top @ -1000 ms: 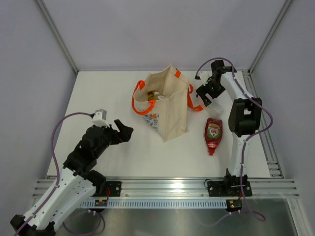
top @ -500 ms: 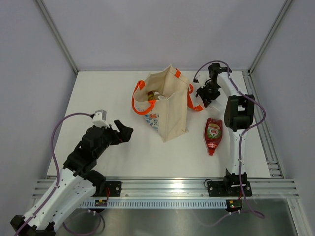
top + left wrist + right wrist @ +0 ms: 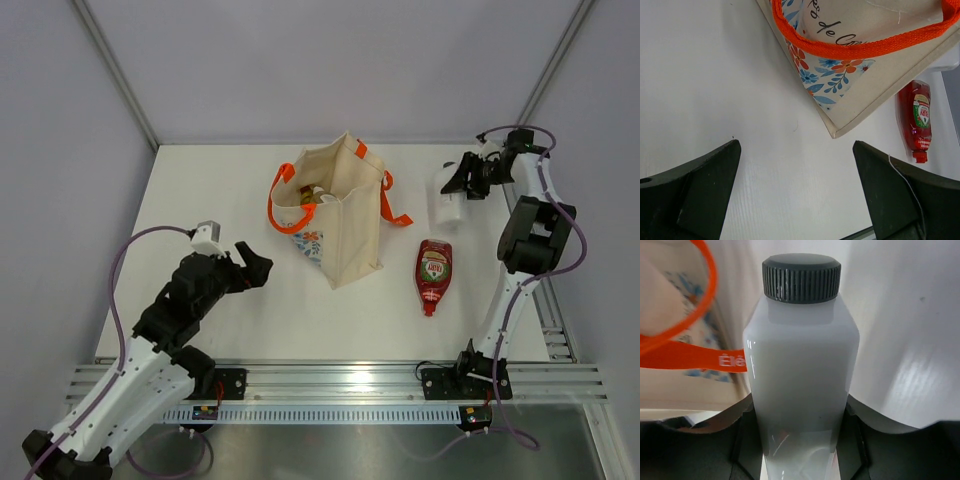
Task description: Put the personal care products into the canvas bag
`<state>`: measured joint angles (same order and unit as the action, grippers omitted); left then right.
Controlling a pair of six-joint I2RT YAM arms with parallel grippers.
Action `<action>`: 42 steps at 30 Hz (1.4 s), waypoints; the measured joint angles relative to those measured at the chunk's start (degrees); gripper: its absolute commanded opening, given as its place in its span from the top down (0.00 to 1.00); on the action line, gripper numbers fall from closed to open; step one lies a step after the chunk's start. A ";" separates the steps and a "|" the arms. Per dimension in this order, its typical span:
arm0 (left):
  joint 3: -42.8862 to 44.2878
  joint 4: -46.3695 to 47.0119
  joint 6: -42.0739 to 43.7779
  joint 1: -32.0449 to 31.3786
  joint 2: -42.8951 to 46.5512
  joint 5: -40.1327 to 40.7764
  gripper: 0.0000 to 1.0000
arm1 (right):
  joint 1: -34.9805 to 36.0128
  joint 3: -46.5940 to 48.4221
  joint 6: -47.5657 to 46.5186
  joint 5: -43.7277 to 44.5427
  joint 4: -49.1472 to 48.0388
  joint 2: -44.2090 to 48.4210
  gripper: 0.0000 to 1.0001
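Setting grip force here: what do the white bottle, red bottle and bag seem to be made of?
The white bottle is likely smooth, slightly glossy plastic, given its soft highlights; its dark cap looks like ribbed, matte plastic. The red bottle appears to be shiny plastic with a printed label. The canvas bag is matte woven cloth, creased, with orange webbing handles.

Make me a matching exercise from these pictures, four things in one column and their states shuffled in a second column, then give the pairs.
1. white bottle
2. red bottle
3. canvas bag
4. left claw

A. lying down beside the bag
B. open, holding nothing
C. gripped by the right claw
D. standing upright, cream-coloured

Pairs: 1-C, 2-A, 3-D, 4-B.
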<state>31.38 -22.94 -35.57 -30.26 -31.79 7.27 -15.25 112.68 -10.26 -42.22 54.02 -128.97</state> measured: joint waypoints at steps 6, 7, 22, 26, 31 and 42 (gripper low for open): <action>0.33 0.37 0.07 0.00 -2.60 -0.07 0.01 | 3.08 -3.65 15.28 -6.97 -10.73 10.38 1.00; 0.48 0.48 0.11 0.00 -3.04 -0.11 0.01 | 4.39 -3.65 17.00 -7.32 -12.66 12.31 1.00; 1.81 2.05 0.22 0.00 -4.44 -1.03 0.01 | 29.77 10.01 17.94 -9.22 -21.16 16.11 1.00; 1.84 2.01 0.20 0.00 -3.98 -1.01 0.01 | 32.57 10.32 13.40 -8.04 -18.25 13.27 1.00; 1.81 1.97 -0.07 0.00 -1.53 -0.96 0.01 | 33.62 -1.95 5.44 -7.96 -17.62 16.46 1.00; 1.79 2.25 0.00 0.00 -2.93 -1.03 0.01 | 37.38 -10.84 -8.26 -4.37 -11.96 22.62 0.77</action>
<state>33.17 -20.69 -35.57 -30.26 -34.72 6.24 22.13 101.84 -18.52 -46.59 42.06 -106.34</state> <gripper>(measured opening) 0.984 0.555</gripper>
